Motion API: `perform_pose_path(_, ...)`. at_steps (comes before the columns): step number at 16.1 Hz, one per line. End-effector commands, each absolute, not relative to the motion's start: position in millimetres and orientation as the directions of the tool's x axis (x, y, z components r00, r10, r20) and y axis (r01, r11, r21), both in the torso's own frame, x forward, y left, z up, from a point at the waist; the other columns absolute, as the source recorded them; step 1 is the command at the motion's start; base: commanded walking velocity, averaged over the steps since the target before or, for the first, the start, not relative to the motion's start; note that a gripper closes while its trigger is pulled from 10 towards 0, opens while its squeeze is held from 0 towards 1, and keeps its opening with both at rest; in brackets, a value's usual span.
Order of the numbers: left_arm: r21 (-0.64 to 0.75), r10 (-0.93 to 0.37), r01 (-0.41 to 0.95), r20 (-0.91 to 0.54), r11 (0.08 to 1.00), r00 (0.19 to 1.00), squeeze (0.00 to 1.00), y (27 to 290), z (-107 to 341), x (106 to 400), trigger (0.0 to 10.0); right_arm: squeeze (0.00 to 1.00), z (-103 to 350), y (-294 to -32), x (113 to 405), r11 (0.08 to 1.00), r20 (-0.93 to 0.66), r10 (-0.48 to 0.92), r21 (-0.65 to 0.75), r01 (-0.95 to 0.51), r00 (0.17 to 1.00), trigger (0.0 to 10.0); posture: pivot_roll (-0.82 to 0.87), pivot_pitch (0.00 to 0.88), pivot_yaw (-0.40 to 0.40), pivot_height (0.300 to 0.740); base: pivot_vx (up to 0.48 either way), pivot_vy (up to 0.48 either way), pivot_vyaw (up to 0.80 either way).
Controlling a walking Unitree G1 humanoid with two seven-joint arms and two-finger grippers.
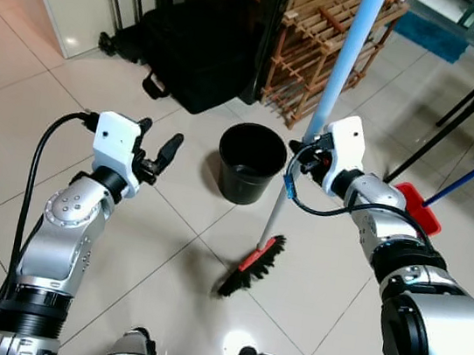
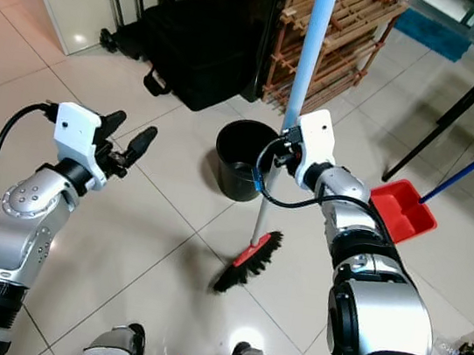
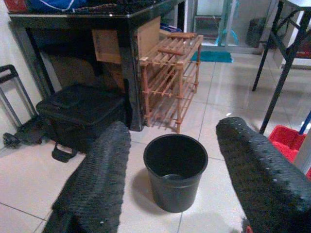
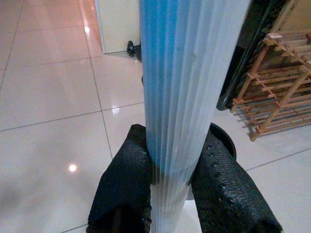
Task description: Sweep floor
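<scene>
Broom stands near upright in front of us, pale blue ribbed handle clamped between the two black fingers of our right gripper; fingers press on both sides of the shaft, textured rubbery pads biting the ridges; bristle head sits on the tiled floor, black bristles in a red holder, tilted, just in front of our feet; our left gripper hangs free at mid height with its fingers well apart, holding nothing, pointed toward the black bucket; we judge the step is a one-handed sweep stroke, early in the task; to do it well we would keep the clamp firm since the ridged plastic shaft is smooth along its length and could slide or twist; bring the left gripper onto the shaft for a second hold so the long handle does not lever out; keep bristles flat on the floor and pull in short strokes toward the red dustpan, which lies on the floor to our right with a dark blue stick handle; steer clear of the bucket, round, matte black plastic, open top, just beyond the broom; tiles are glossy, pale, with thin grout lines, so debris should slide easily; slatted wooden rack and black soft bag stand behind.
</scene>
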State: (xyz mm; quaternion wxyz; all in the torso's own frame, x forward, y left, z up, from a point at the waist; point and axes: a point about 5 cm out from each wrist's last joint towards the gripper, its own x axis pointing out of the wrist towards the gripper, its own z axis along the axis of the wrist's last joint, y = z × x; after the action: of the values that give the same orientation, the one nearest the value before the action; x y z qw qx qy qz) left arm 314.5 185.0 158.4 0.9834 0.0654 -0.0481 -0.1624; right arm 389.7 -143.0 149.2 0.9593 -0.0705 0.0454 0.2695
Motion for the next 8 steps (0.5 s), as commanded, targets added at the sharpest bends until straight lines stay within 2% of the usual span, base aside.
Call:
perform_pose_path(1,0.135,-0.344,0.335,0.047,0.933,0.938,1.0,183.2,154.1,314.3,10.0,0.0,157.3,-145.0,391.8,0.838,-0.102,0.519,-0.137,-0.529,0.849,10.0,0.06,0.227,-0.058,0.74,0.0,0.0,0.0)
perform_pose_path(8,0.135,-0.375,0.367,0.036,0.92,0.927,1.0,179.5,154.4,312.2,10.0,0.0,156.8,-145.4,391.1,0.828,-0.105,0.535,-0.135,-0.545,0.839,10.0,0.06,0.219,-0.056,0.74,0.0,0.0,0.0)
